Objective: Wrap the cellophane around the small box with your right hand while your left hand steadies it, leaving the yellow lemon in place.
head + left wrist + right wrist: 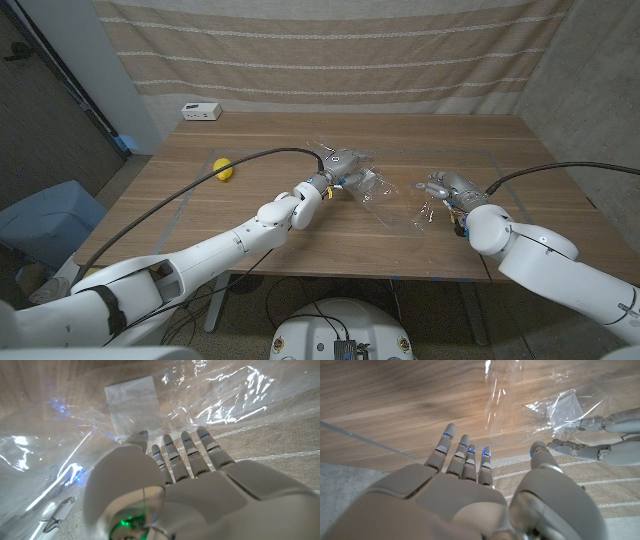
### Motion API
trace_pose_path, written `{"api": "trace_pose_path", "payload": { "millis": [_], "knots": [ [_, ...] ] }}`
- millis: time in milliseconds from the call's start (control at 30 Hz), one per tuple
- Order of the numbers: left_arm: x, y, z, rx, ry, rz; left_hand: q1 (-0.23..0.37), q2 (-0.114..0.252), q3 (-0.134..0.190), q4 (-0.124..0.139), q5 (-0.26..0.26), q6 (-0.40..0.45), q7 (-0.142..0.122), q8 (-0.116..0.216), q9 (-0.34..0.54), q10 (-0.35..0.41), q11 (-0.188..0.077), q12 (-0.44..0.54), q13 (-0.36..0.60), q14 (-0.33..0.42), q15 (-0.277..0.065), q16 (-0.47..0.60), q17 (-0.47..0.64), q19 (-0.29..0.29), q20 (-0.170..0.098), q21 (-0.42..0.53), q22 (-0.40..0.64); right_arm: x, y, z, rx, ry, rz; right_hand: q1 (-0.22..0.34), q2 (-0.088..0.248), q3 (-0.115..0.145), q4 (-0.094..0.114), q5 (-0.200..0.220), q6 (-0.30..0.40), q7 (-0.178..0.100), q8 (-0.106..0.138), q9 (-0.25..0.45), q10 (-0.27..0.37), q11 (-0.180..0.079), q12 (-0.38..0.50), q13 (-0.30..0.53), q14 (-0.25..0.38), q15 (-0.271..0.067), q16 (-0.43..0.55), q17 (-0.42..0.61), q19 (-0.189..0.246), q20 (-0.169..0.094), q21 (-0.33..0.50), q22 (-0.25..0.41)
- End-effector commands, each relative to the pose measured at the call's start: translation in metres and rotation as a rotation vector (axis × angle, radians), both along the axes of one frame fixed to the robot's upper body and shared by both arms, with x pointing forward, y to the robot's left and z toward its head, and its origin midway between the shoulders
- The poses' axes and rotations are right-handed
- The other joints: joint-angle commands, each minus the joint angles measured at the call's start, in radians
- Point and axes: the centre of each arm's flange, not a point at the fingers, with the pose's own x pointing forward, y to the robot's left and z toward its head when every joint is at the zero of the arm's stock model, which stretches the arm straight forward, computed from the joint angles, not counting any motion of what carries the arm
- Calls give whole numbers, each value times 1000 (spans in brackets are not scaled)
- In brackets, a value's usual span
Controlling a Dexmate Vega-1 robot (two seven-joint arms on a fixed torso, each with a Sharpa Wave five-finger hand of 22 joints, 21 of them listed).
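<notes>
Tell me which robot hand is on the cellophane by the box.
The left robot hand: it rests on the cellophane over the small box. The right robot hand hovers at the sheet's right edge.

The wooden table [260,140] carries a small white box-shaped device [201,112] near its far left corner. Thin lines of clear tape [487,156] run across the tabletop. Behind the table hangs a beige curtain [330,50] with pale stripes. A blue bin [45,222] stands on the floor at the table's left side, just beside a blue-grey wall panel [95,60].
</notes>
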Motion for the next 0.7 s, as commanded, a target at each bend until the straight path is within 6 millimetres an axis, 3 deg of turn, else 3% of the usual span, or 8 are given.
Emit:
{"api": "trace_pose_path", "payload": {
  "millis": [33,267,433,533,600,667,700],
  "knots": [
    [0,-2,2,-4,-10,-11,13,5,-12,-13,2,7,-12,12,3,-6,2,5,4,-2,-70,3,2,-2,0,5,2,9,4,1,-107,88,-68,18,11,4,-14,8,50,2,21,3,1,-3,12,4,-8,-3,-1,-4,2,-5,-8,4],
    [-1,-2,2,-11,-14,-17,13,6,-11,-12,2,13,-14,14,2,-6,2,6,3,-3,-72,3,2,-1,-2,5,2,15,9,3,-147,130,-52,65,24,18,-32,12,144,4,49,2,51,-7,33,2,10,-17,13,-15,15,-12,-12,4],
    [-1,-2,3,-15,-22,-19,13,8,-10,-12,2,13,-14,14,2,-7,3,7,3,-3,-73,3,1,-1,-3,6,2,18,12,5,-155,140,-26,95,33,23,-36,12,227,22,70,2,90,-5,45,0,24,-23,22,-22,27,-18,-15,3],
    [-1,-2,3,-17,-22,-21,12,8,-10,-11,2,13,-15,14,2,-8,4,7,3,-3,-73,3,1,-1,-4,6,2,19,17,7,-177,141,-31,204,52,55,-52,18,380,26,111,5,186,-14,70,0,90,-56,53,-34,68,-37,-13,3],
    [-1,-2,3,-19,-22,-24,12,9,-9,-11,2,14,-16,14,2,-8,3,7,3,-4,-73,3,1,-1,-4,6,2,19,21,10,-193,137,-36,311,70,84,-55,17,508,19,153,7,260,-35,88,1,145,-93,85,-29,102,-59,-7,4],
    [-2,-2,3,-18,-23,-23,12,9,-9,-11,1,15,-17,14,2,-8,3,8,3,-4,-74,2,1,-1,-5,6,2,19,22,12,-186,133,-25,398,72,100,-58,14,584,16,180,9,326,-60,104,4,188,-124,116,-18,139,-73,5,5],
    [-2,-2,3,-18,-23,-24,10,10,-9,-10,1,15,-16,14,2,-8,4,8,3,-6,-73,2,2,-1,-4,6,2,19,22,14,-178,129,-18,423,77,101,-53,11,607,15,189,10,344,-60,107,6,222,-133,138,-9,159,-82,13,6]
  ]
}}
